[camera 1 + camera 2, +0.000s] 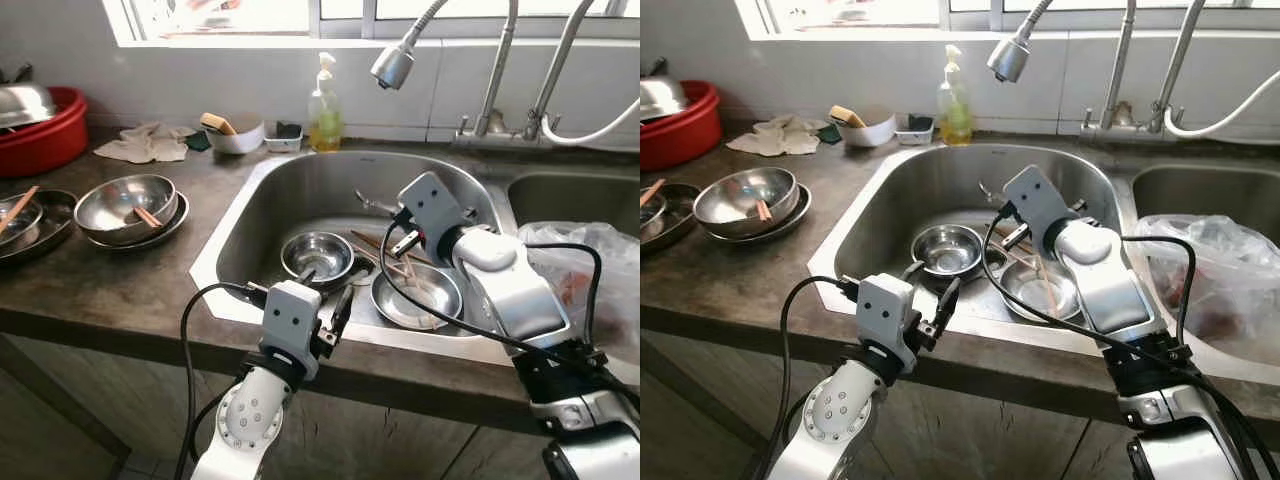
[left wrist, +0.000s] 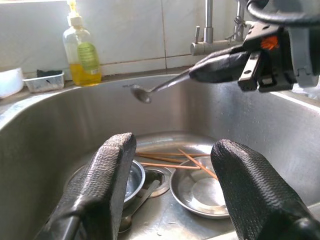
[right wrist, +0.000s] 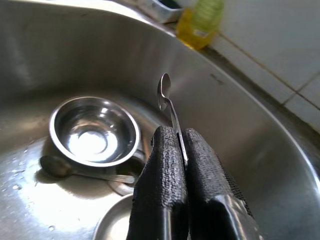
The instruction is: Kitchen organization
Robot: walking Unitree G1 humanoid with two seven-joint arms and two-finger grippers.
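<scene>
Hanging in the air above the sink basin [image 1: 300, 190], a small steel spoon [image 3: 165, 96] is pinched by its handle between the closed fingers of the right gripper [image 3: 180, 145], its bowl pointing toward the sink's left side. Below it on the sink floor sit a small steel bowl [image 1: 317, 255] and, just beside that toward the right wall, a shallow steel plate [image 1: 416, 296] with wooden chopsticks [image 2: 170, 161] lying across its rim. A second spoon [image 3: 75, 170] lies on the sink floor against the small bowl, near the drain.

The left gripper [image 2: 170, 185] hovers at the sink's front edge, its fingers spread wide and holding nothing, aimed into the basin.

Behind the sink stand a bottle of yellow dish soap [image 1: 324, 105], a small tray [image 1: 284, 136] and a white bowl [image 1: 238, 132]. Over the sink hangs a spray faucet head [image 1: 394, 65]. On the counter to the sink's left lie a rag [image 1: 148, 143], stacked steel bowls [image 1: 128, 207] and a red basin [image 1: 45, 135]. To the sink's right, a clear plastic bag [image 1: 585, 270] sits in a second basin.
</scene>
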